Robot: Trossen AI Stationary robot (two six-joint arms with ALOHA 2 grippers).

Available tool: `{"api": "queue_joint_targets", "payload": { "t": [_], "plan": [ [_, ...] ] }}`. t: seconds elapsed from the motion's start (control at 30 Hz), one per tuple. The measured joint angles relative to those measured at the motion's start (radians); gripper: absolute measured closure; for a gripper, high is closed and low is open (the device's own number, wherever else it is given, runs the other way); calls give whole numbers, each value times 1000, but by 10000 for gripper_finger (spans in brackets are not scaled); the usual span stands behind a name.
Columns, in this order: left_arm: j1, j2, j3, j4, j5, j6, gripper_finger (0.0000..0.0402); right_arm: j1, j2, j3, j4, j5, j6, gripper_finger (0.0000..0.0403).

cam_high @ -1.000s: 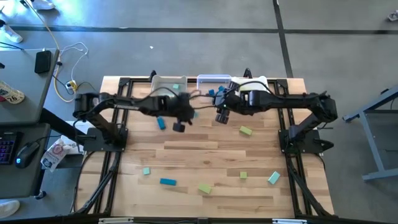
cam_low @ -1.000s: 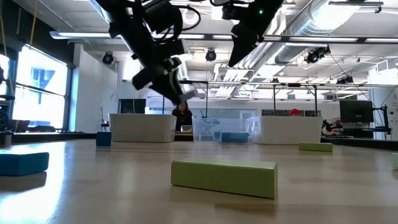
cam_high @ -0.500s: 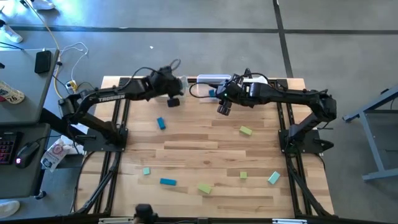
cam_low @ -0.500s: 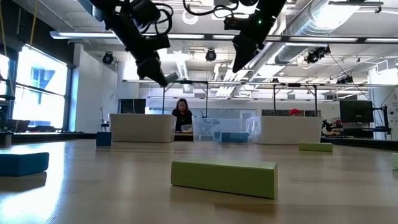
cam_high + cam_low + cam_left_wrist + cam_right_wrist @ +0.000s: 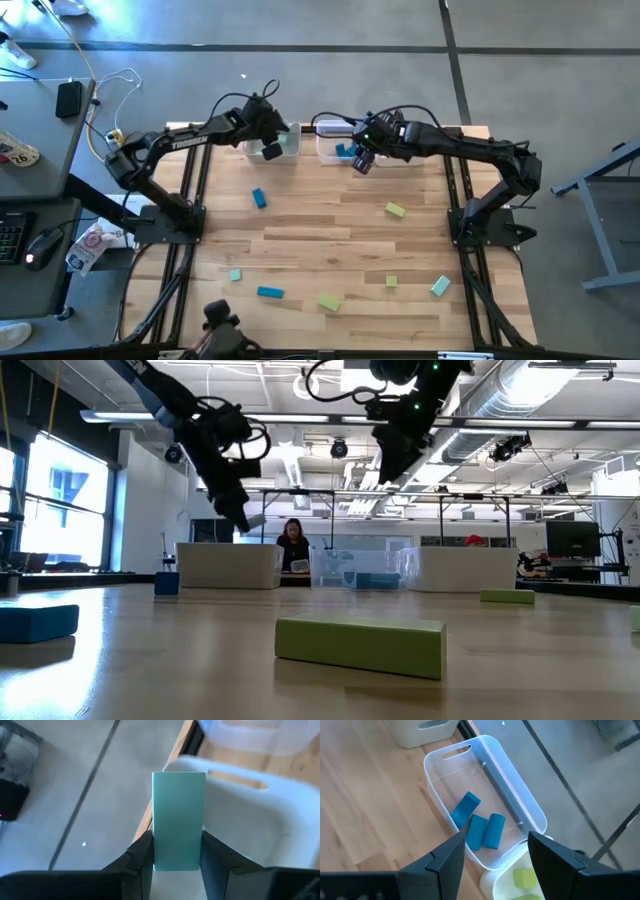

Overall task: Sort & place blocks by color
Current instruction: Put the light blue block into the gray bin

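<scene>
My left gripper hovers over the left white bin at the table's far edge, shut on a pale teal bar. My right gripper is open and empty above the near rim of the middle clear bin, where three darker blue blocks lie on the floor. A third bin beside it holds a yellow-green block. Several loose blocks lie flat on the table, among them a blue one and a yellow-green one. My left gripper pinches the teal bar's two long sides near its rear end between its two fingers. The bar lies along the fingers and sticks out well past their tips. It is lifted clear, above the left bin's rim.
More loose blocks lie toward the near edge: teal, blue, yellow-green, yellow-green, teal. In the low view a yellow-green bar lies close. A person shows in the room behind the bins.
My left gripper has gone from the middle of the table toward the far edge and the left, ending above the left bin. My right gripper has gone a little toward the far edge, over the middle bin.
</scene>
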Motion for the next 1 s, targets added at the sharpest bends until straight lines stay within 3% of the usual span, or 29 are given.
{"api": "queue_joint_targets", "payload": {
  "t": [0.63,1.0],
  "plan": [
    [35,129,0,-123,47,-87,301,-4,0,0,0,-44,110,199],
    [30,131,0,-117,42,-87,266,-3,0,0,-11,-103,175,199]
  ]
}}
